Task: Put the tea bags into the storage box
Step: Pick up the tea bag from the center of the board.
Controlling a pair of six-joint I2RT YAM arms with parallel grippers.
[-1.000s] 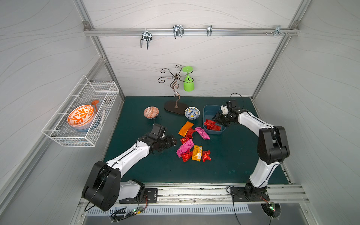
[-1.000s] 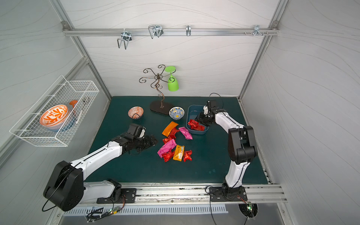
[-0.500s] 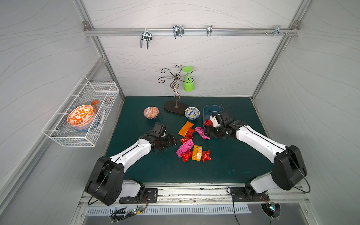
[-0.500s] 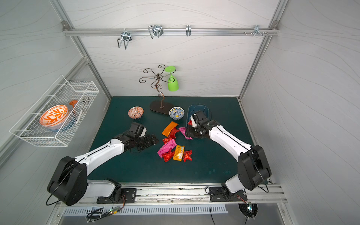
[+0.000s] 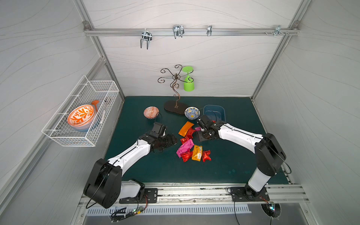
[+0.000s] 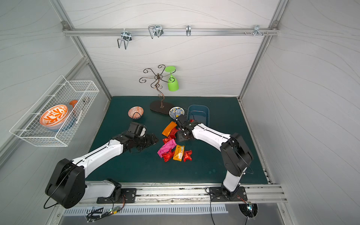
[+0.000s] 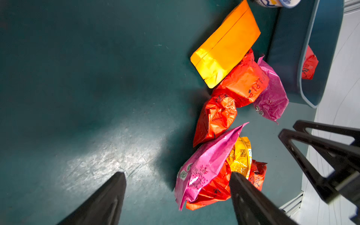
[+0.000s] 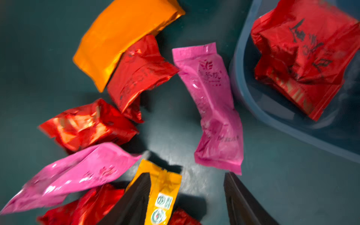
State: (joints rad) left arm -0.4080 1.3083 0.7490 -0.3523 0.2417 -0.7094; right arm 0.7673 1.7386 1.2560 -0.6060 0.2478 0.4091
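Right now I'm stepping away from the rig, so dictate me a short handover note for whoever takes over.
Left gripper: jaws open, empty, low beside the pile.
Right gripper: jaws open, empty, over the pile near the storage box.
Done: at least one red packet lies in the box.
Left: about eight tea bags loose on the mat, all to go in.

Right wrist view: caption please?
Open black fingers above scattered red, pink and orange foil tea bags; at least one red packet inside dull blue plastic storage box.
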